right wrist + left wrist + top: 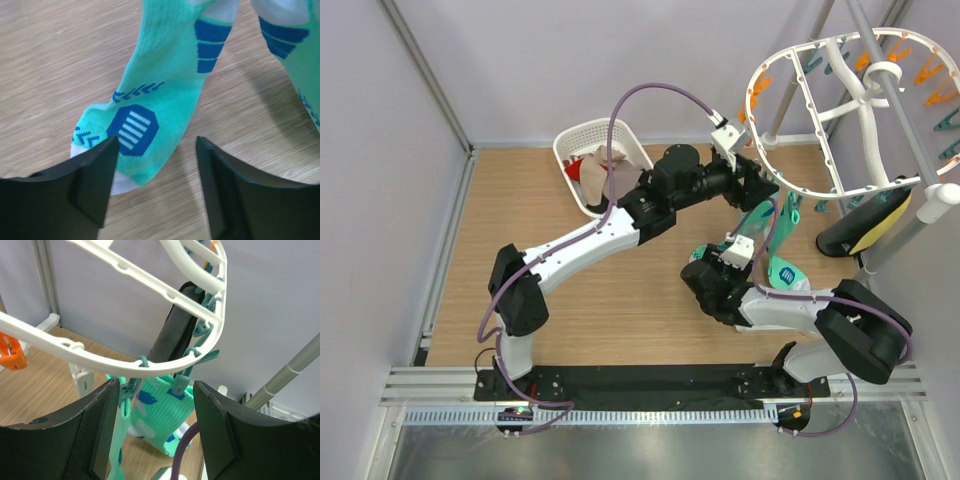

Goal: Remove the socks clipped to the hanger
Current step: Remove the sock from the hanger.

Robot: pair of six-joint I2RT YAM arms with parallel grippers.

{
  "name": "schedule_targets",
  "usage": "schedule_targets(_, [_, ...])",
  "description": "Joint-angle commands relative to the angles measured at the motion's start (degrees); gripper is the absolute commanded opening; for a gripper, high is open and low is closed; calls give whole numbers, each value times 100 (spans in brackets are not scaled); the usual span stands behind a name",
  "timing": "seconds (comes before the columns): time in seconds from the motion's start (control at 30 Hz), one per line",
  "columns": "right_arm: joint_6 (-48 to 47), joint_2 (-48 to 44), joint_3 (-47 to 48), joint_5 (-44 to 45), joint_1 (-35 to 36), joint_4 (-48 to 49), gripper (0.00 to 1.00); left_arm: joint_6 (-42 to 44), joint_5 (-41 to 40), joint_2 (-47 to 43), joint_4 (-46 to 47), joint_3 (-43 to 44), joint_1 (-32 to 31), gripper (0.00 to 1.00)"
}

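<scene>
The hanger (840, 110), a white oval frame with orange and teal pegs, hangs at the back right. Two teal socks (782, 270) dangle from its near-left rim, and a black and yellow cylindrical object is further right. My left gripper (765, 185) is at that rim. In the left wrist view it (155, 425) stands open just below the hanger rim (100, 360), with a clipped teal sock (162, 415) and its teal peg (181, 382) beyond the gap. My right gripper (157, 170) is open and holds nothing, with a teal sock's toe (155, 115) hanging just ahead of its left finger.
A white perforated basket (570, 150) holding red and beige socks stands at the back, left of the left arm. The hanger's metal stand pole (900, 110) rises at the right. A purple cable (182, 450) crosses below the left gripper. A second teal sock (295, 55) hangs at right.
</scene>
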Motion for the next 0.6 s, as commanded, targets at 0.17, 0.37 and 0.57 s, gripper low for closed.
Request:
schedule_targets(0.17, [1235, 275, 461, 511, 22, -944, 79, 134, -150, -82, -20, -165, -55, 64])
schedule_targets(0.37, [1122, 645, 270, 230, -197, -69, 79, 204, -185, -55, -64, -218, -55, 64])
schedule_targets(0.57, [682, 698, 128, -35, -311, 540, 46, 248, -299, -160, 32, -437, -46, 64])
